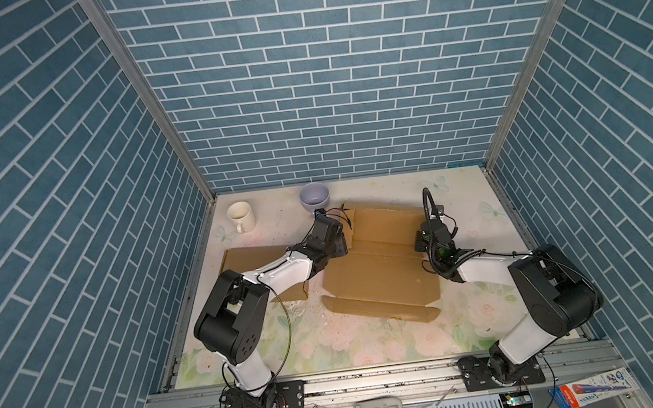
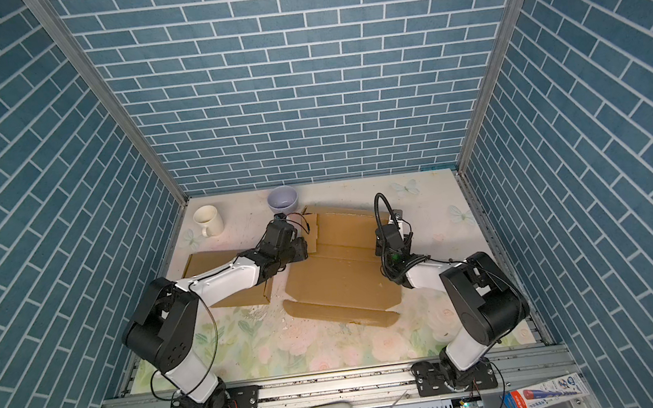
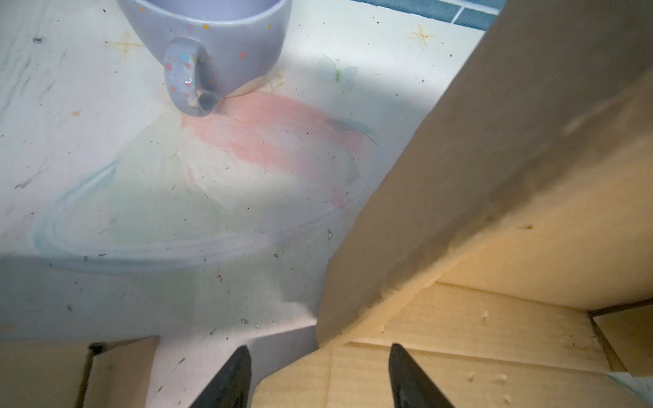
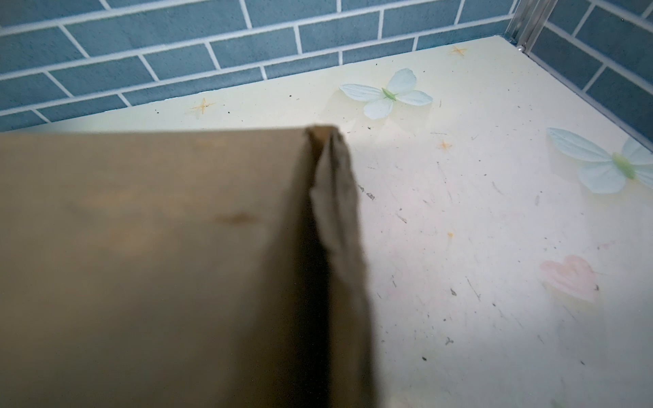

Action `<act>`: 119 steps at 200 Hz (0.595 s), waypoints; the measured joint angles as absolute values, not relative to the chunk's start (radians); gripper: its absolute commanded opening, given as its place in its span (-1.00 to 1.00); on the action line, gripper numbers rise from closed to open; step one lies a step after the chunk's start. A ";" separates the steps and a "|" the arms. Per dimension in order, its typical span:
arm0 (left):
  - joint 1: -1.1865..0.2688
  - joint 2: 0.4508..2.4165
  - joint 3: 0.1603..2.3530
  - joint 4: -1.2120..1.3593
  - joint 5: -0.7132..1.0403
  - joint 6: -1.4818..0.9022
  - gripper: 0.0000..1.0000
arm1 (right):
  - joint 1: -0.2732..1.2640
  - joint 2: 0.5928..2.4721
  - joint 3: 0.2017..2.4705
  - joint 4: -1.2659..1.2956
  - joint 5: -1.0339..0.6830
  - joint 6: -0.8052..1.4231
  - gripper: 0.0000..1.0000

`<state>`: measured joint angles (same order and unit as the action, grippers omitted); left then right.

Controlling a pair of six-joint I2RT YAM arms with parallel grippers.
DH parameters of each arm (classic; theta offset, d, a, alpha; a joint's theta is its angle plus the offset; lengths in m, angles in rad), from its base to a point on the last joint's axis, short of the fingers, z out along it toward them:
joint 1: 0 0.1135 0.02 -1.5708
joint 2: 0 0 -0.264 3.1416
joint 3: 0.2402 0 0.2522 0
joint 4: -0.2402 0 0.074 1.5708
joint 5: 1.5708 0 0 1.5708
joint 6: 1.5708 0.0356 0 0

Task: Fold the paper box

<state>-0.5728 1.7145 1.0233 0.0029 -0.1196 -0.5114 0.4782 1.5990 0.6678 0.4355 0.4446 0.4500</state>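
Near the lilac mug, the left claw gapes at a flap of the cardboard box; the right claw is closed.

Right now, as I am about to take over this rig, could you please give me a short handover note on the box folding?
Left gripper: open, holding nothing, jaws either side of the cardboard's left edge.
Right gripper: shut, at the right edge of the box; whether it pinches cardboard is hidden.
Box: in the middle, mostly lying flat; the back wall stands raised, one of its side flaps just ahead of the left gripper.
Done: back wall up, its side flaps bent inward.
Left: the rest of the folding, other walls up and flaps tucked.
Mind the purple cup close behind the box.
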 measured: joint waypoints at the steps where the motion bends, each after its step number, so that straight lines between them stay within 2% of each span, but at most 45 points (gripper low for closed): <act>1: -0.573 1.714 1.023 0.004 -0.120 -0.510 0.27 | 0.478 1.599 0.668 0.435 0.445 0.450 -1.00; 75: -0.532 1.739 1.019 0.151 0.018 -0.359 0.18 | 0.479 1.631 0.699 0.439 0.437 0.442 -1.00; 119: -0.514 1.818 1.020 0.232 0.099 -0.280 -0.03 | 0.479 1.645 0.719 0.434 0.422 0.437 -1.00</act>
<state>-0.5137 1.8175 1.0199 0.2317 0.0990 -0.2798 0.4789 1.6451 0.7185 0.4339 0.4221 0.4366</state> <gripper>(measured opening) 0.505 0.056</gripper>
